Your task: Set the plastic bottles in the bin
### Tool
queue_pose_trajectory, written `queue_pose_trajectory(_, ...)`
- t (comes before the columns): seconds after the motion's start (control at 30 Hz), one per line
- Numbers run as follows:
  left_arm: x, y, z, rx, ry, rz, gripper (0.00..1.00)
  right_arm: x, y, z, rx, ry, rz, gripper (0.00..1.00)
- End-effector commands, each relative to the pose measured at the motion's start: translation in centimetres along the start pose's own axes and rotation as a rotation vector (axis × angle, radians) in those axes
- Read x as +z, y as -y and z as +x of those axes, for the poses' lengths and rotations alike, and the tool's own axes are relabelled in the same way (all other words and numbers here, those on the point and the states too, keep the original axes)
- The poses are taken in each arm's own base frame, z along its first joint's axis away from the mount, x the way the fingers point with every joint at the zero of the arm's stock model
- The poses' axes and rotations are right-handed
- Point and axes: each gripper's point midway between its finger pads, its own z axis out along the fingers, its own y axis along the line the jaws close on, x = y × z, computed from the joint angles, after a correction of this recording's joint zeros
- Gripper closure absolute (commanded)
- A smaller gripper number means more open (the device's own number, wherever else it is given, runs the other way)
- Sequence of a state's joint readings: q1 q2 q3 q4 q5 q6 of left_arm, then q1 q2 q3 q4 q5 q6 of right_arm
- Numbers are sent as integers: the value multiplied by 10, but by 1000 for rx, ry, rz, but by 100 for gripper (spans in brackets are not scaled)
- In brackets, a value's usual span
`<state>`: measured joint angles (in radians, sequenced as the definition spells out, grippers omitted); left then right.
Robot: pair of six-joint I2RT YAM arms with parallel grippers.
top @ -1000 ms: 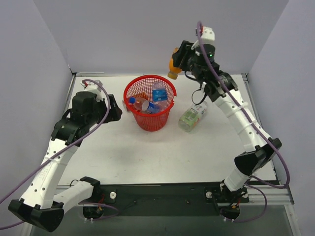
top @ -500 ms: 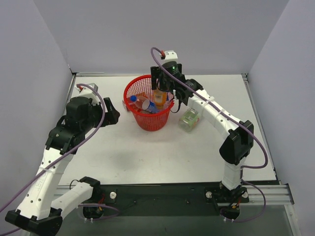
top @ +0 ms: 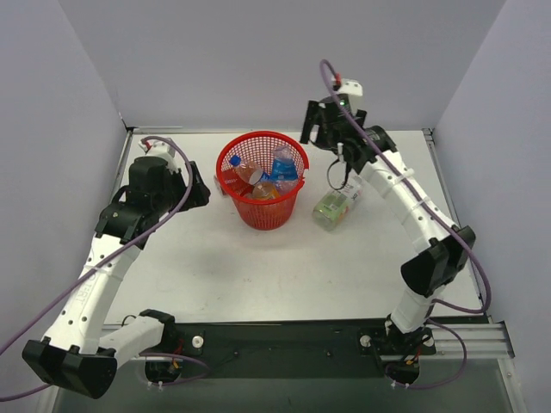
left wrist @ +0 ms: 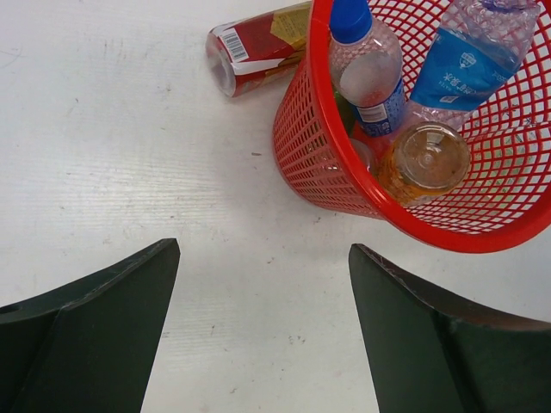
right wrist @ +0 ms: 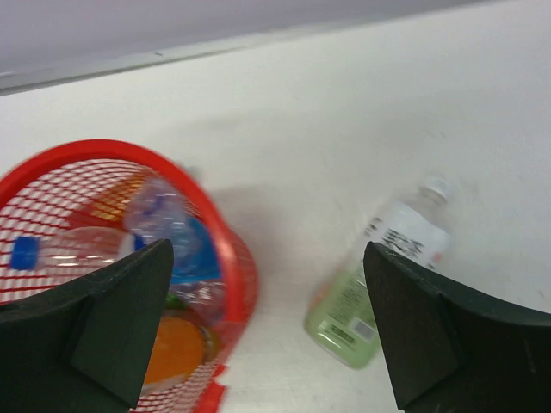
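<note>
White tabletop (top: pixel 258 267) bears the red lattice bin (top: pixel 263 215) of bottles (top: pixel 282 163), one pale green bottle (top: pixel 334 206) nearby; both jaws gape empty.

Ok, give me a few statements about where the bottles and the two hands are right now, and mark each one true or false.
1. The pale green bottle lies on the table, outside the bin. True.
2. The right hand holds the orange bottle. False: the right hand is open and empty, and the orange bottle sits in the bin.
3. A blue-capped bottle is in the bin. True.
4. The left hand is shut on a bottle. False: it is open and holds nothing.
</note>
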<state>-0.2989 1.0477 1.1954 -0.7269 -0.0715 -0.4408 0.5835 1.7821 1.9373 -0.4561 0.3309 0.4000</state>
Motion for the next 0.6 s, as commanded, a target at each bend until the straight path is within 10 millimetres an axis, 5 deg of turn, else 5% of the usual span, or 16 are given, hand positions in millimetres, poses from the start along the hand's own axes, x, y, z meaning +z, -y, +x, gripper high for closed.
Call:
queue_pose_trajectory(0.0, 0, 9, -32, -17, 96, 52, 9, -9, 92, 41, 221, -167, 173, 14)
queue_pose_trajectory(0.03, 2, 9, -31, -20, 91, 55, 9, -1, 117, 57, 250, -213, 221, 14)
queue_pose_trajectory(0.27, 14, 5, -31, -43, 84, 55, 9, 40, 165, 121, 392, -423, 307, 15)
queue_pose_trajectory(0.57, 23, 1, -25, -44, 56, 57, 10, 86, 159, 168, 530, -541, 295, 16)
